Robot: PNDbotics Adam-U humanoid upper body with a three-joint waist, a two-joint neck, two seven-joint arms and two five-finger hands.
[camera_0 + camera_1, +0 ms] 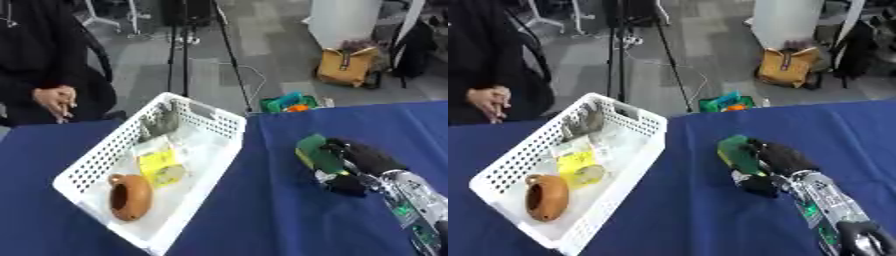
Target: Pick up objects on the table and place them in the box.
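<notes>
On the blue surface (262, 210), my right hand (354, 162) curls around a green object (317, 152); the white box (223, 125) already holds a brown pot (129, 196) and yellow packet (162, 165).

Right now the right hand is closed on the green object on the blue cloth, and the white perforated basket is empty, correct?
Not quite. The right hand is closed on the green object, but the white perforated basket is not empty: the left eye view shows a brown clay teapot and a yellow packet in it.
</notes>
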